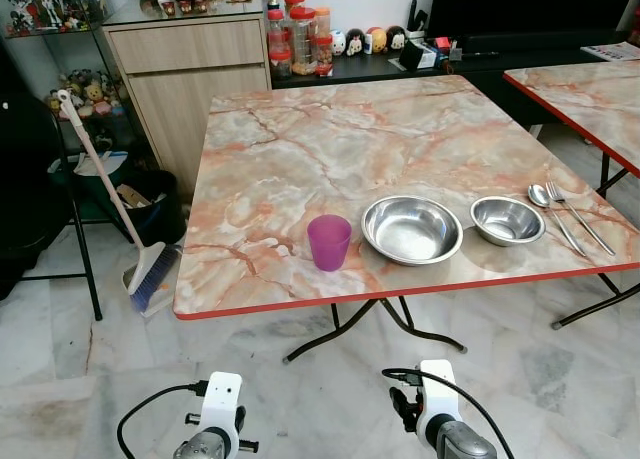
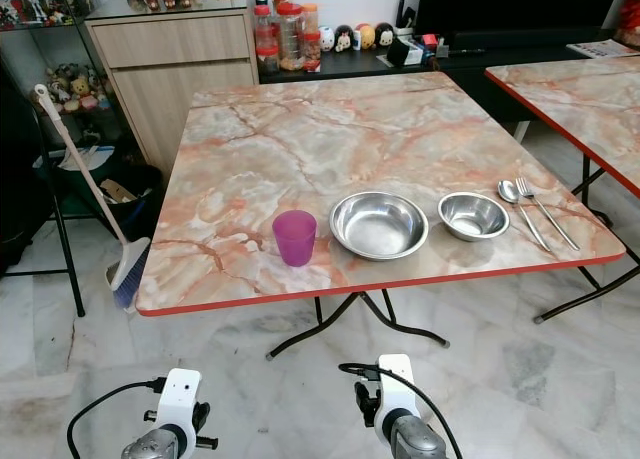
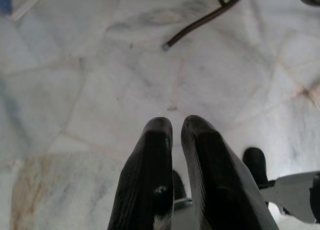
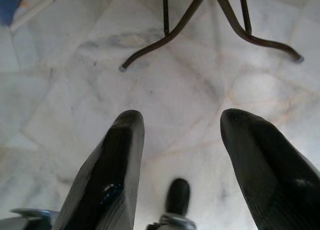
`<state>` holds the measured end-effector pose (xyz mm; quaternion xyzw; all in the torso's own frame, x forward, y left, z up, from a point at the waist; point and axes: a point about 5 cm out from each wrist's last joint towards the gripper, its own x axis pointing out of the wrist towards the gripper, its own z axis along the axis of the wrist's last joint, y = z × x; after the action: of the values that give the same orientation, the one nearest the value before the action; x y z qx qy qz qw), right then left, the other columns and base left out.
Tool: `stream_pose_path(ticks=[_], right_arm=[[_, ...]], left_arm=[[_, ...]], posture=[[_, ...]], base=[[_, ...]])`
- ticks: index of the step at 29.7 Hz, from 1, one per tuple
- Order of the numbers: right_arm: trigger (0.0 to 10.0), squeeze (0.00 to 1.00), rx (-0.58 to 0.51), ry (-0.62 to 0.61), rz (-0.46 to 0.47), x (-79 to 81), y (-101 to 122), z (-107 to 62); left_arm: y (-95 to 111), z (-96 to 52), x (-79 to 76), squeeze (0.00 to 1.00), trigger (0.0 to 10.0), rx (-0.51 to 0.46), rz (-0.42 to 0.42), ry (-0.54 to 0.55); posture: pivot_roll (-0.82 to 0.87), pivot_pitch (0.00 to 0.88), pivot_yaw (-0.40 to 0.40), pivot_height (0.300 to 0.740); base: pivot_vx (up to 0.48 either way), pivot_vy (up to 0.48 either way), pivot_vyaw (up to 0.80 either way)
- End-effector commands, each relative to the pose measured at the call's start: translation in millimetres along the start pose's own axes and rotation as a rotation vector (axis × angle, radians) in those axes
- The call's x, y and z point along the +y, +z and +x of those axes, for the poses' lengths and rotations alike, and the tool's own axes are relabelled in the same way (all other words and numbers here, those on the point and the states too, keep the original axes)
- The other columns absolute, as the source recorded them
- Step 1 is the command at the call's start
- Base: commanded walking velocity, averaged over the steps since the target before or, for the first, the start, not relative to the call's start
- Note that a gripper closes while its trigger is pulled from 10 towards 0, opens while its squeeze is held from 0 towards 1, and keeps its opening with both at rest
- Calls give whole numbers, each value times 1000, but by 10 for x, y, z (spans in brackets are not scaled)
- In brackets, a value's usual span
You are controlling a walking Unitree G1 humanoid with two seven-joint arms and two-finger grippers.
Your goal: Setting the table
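Observation:
On the marble-patterned table (image 1: 330,149) near its front edge stand a purple cup (image 1: 329,242), a large steel bowl (image 1: 411,229), a smaller steel bowl (image 1: 507,220), and a spoon (image 1: 553,212) beside a fork (image 1: 579,216) at the right. Both arms hang low in front of the table, over the floor. In the left wrist view my left gripper (image 3: 176,127) is shut with nothing held, pointing at the tiles. In the right wrist view my right gripper (image 4: 182,122) is open and empty above the floor.
A broom (image 1: 120,214) leans left of the table beside a dark bin (image 1: 150,204). A wooden cabinet (image 1: 190,79) and jars (image 1: 300,39) stand behind. A second marble table (image 1: 590,94) is at the right. Folding table legs (image 1: 370,329) cross the tiled floor underneath.

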<state>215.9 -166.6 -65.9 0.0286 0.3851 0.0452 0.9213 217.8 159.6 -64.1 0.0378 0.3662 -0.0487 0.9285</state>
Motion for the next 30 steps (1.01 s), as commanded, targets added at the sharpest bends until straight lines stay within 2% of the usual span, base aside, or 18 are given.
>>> stream_pose_path(ticks=[1,9,18,25,30], right_arm=[[10000,0,-15,-17,-3,-4,28,5],[10000,0,-2,-33,12,-41,2,-5],[10000,0,-5,-32,-13,-23,23,4],[10000,0,-6,-51,-1,-34,19,2],[10000,0,14,-64,4,-67,-43,-18]], left_arm=[[-93,-27,39,0,10000,36,12,14],[-116,-35,42,0,10000,43,30,9],[-104,-31,46,0,10000,42,53,1],[-72,-22,61,0,10000,36,52,4],[-76,-22,44,0,10000,37,51,-1]], posture=[[3,0,21,740],[3,0,25,740],[0,0,33,740],[-4,0,38,740],[-7,0,41,740]], base=[[0,0,800],[0,0,100],[0,0,0],[0,-321,663],[0,-326,0]])
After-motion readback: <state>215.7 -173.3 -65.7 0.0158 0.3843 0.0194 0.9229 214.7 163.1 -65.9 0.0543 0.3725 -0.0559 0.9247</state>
